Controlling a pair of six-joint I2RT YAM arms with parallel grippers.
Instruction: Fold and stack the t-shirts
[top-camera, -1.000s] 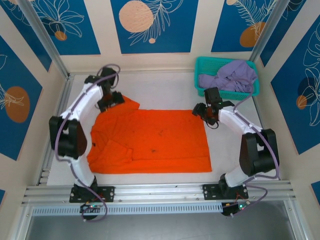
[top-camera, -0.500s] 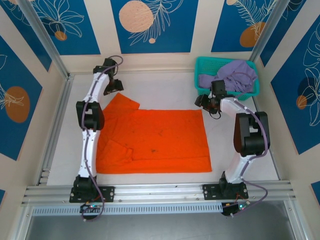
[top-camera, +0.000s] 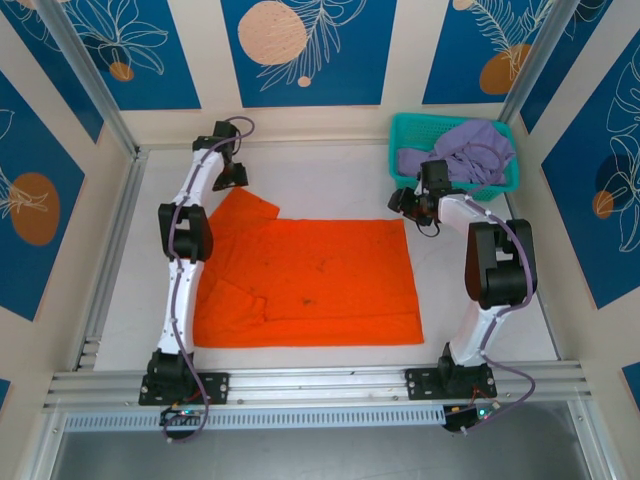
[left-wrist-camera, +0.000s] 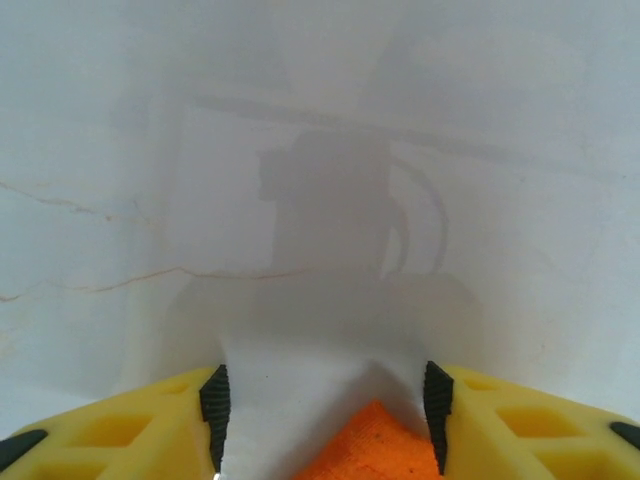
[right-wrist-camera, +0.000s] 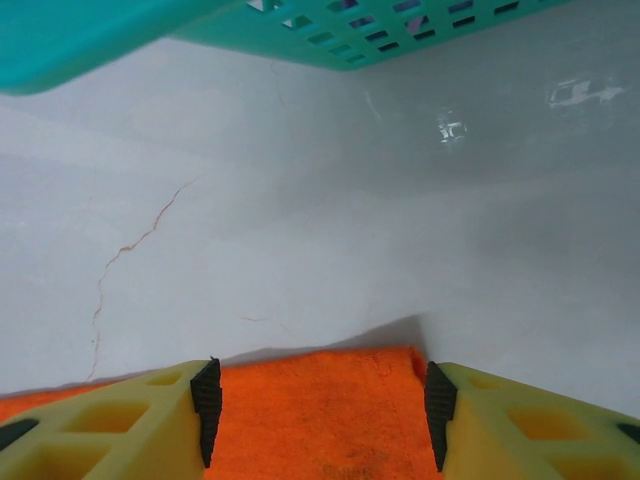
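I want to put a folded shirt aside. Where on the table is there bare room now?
Free: the far table strip between the left gripper and the basket, behind the orange t-shirt; the strip between that shirt and the left rail. Crowded: the right side, with the right gripper, its arm and the basket.

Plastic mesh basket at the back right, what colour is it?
The plastic mesh basket is teal; the top external view shows it best.

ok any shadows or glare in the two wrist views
left wrist: a grey arm-and-cable shadow falls on the table ahead of the left tool; right wrist: small glare spots on the table at upper right, and a thin dark shadow along the far edge of the orange t-shirt.
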